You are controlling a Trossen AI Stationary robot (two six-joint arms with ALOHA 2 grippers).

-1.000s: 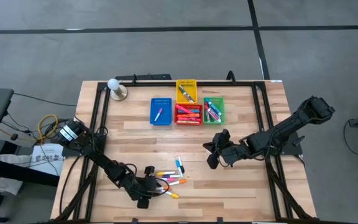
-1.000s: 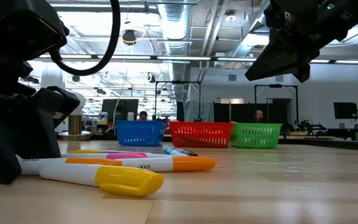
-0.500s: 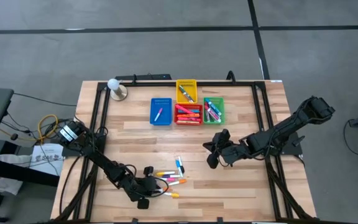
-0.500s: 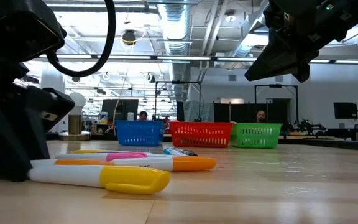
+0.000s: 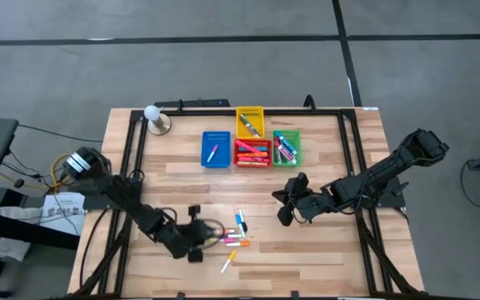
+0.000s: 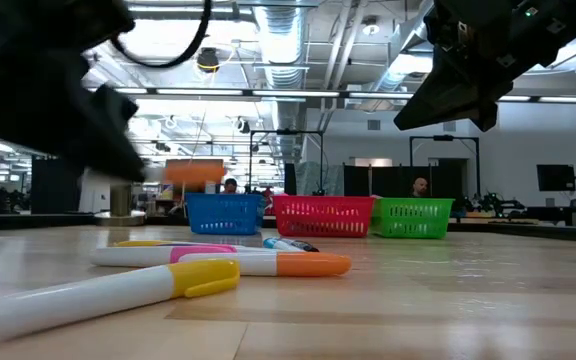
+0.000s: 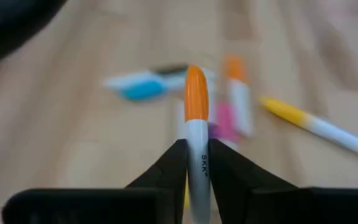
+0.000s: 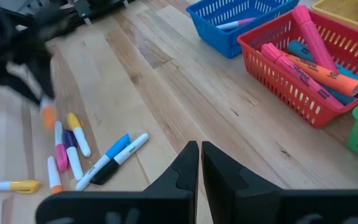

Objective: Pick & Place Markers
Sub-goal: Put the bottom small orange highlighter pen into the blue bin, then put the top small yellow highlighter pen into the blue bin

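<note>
My left gripper (image 7: 196, 163) pinches an orange-capped marker (image 7: 196, 118) at seven o'clock on the table (image 5: 323, 258); my right gripper (image 5: 283, 208) waits at three o'clock, fingers together, empty.

Loose markers (image 5: 237, 232) lie between the two arms (near the front edge), behind them four bins (image 5: 251, 143).

Bright, even overhead light; the left pincer (image 6: 58, 90) and left wrist background are motion-blurred.
</note>
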